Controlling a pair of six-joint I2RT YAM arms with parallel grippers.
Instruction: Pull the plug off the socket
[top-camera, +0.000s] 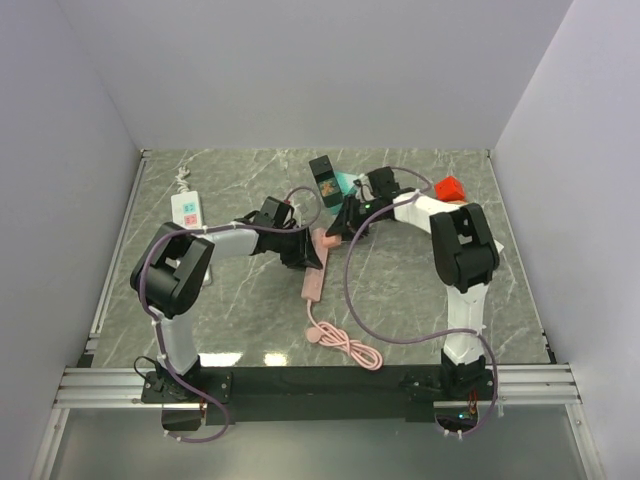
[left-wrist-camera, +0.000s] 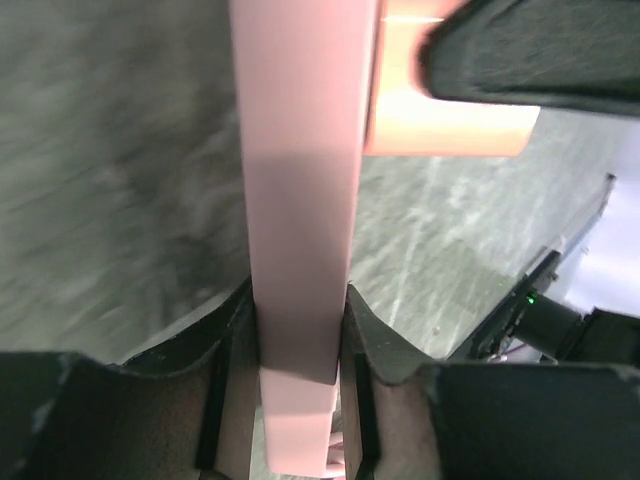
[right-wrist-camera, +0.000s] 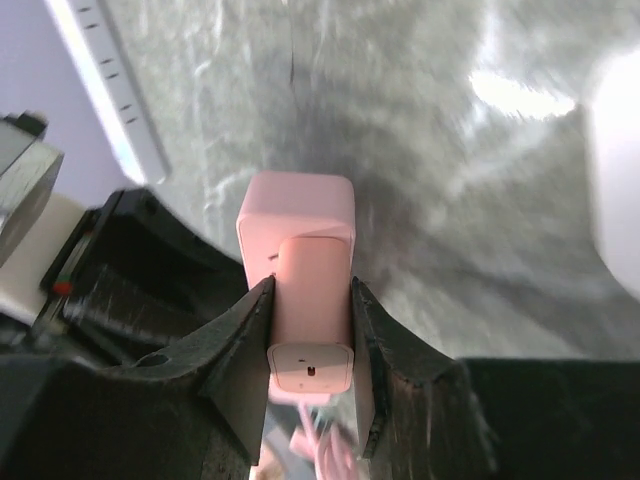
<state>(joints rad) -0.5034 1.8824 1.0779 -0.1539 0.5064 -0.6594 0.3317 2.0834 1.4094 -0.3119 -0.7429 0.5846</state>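
The plug (right-wrist-camera: 312, 320) looks seated in the pink socket (left-wrist-camera: 300, 180) mid-table, so I judge nothing is pulled free yet. My right gripper (right-wrist-camera: 312, 288) is clamped on the plug and my left gripper (left-wrist-camera: 298, 300) pins the socket. What's left is the pull apart. Bare table (top-camera: 420, 290) lies near and right. A black box (top-camera: 325, 178) and red block (top-camera: 450, 188) crowd the far side.

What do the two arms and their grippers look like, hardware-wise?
The left arm and right arm have white links and bulky black joint housings. A thin purple cable loops outside each. The left gripper and right gripper are black; their fingers taper from broad roots to curved tips. A green light glows at the right base. No readable markings.
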